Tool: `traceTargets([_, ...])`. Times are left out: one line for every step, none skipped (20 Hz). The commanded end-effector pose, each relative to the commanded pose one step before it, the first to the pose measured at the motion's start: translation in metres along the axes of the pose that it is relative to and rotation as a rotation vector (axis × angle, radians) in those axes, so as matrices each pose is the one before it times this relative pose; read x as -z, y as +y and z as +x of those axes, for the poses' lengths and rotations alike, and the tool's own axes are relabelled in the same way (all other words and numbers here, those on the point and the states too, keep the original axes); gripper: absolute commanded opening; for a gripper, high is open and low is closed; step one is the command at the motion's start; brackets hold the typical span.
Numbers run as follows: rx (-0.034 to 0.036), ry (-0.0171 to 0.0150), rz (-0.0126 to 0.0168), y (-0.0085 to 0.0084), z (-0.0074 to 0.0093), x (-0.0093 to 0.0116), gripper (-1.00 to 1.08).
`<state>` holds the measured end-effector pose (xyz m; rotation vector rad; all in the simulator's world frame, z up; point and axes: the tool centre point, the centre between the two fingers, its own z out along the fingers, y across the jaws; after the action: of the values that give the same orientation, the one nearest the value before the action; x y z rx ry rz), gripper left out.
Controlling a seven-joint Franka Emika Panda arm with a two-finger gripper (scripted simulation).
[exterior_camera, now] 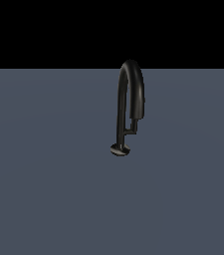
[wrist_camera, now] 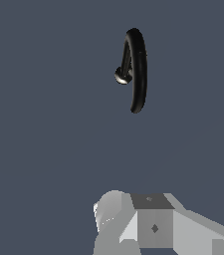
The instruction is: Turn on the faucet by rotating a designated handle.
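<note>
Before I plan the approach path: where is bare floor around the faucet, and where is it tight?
Bare grey surface lies on every side of the faucet. The only tight spot is beside its stem, where the handle juts toward the exterior view's right, under the spout end. The claw is well short of it.

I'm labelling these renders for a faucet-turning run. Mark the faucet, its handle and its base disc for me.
faucet point(exterior_camera: 132, 74): exterior view, on the top of the arch.
handle point(exterior_camera: 130, 131): exterior view, on the short lever off the lower stem.
base disc point(exterior_camera: 120, 149): exterior view, on the round foot on the floor.
</note>
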<state>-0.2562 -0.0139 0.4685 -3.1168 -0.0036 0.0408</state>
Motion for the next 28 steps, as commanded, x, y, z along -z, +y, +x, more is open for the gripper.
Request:
traceTargets([0.0,0.0,0.0,0.00001,0.0,0.0,-1.0])
traceTargets([0.0,0.0,0.0,-0.00023,-0.00002,0.00008,-1.0])
traceTargets([-0.0012,-0.00128,0.0011,0.00019,0.00054,-0.00013,-1.0])
traceTargets([-0.0015,-0.0016,0.00138,-0.00005,0.00064,-0.00006,-1.0])
traceTargets([-0.00211,-0.00226,0.00195,-0.00005,0.00091,-0.00009,-1.0])
traceTargets([-0.00271,-0.00289,0.00249,-0.00007,0.00116,-0.00011,-1.0])
traceTargets([-0.00334,-0.00357,0.00308,-0.00007,0.00143,-0.00014,-1.0])
traceTargets([-0.00392,-0.00418,0.0036,-0.00011,0.00167,-0.00015,-1.0])
traceTargets([-0.00457,-0.00488,0.00421,-0.0001,0.00196,-0.00019,-1.0])
traceTargets([-0.00516,-0.00551,0.00476,-0.00014,0.00221,-0.00021,-1.0])
traceTargets([-0.00582,-0.00621,0.00536,-0.00013,0.00249,-0.00024,-1.0])
traceTargets([-0.00644,-0.00688,0.00593,-0.00016,0.00276,-0.00026,-1.0])
traceTargets([-0.00709,-0.00757,0.00653,-0.00017,0.00303,-0.00029,-1.0])
traceTargets([-0.00773,-0.00826,0.00713,-0.00019,0.00331,-0.00031,-1.0])
traceTargets([-0.00841,-0.00898,0.00775,-0.00019,0.0036,-0.00034,-1.0])
traceTargets([-0.00906,-0.00968,0.00836,-0.00022,0.00388,-0.00037,-1.0])
traceTargets([-0.00975,-0.01042,0.009,-0.00022,0.00418,-0.0004,-1.0])
traceTargets([-0.01044,-0.01115,0.00964,-0.00024,0.00447,-0.00042,-1.0])
traceTargets([-0.01114,-0.0119,0.01029,-0.00025,0.00477,-0.00045,-1.0])
traceTargets([-0.01185,-0.01266,0.01095,-0.00027,0.00507,-0.00048,-1.0])
traceTargets([-0.01254,-0.01341,0.0116,-0.00028,0.00537,-0.0005,-1.0])
traceTargets([-0.0128,-0.01369,0.01185,-0.00028,0.00548,-0.00051,-1.0])
traceTargets([-0.01287,-0.01378,0.01193,-0.00029,0.00552,-0.00051,-1.0])
traceTargets([-0.01295,-0.01387,0.01202,-0.00029,0.00555,-0.00051,-1.0])
traceTargets([-0.01303,-0.01396,0.01211,-0.00029,0.00559,-0.00051,-1.0])
traceTargets([-0.01309,-0.01404,0.01219,-0.00029,0.00562,-0.00051,-1.0])
traceTargets([-0.01316,-0.01412,0.01227,-0.00029,0.00565,-0.00051,-1.0])
traceTargets([-0.01322,-0.0142,0.01235,-0.0003,0.00568,-0.00051,-1.0])
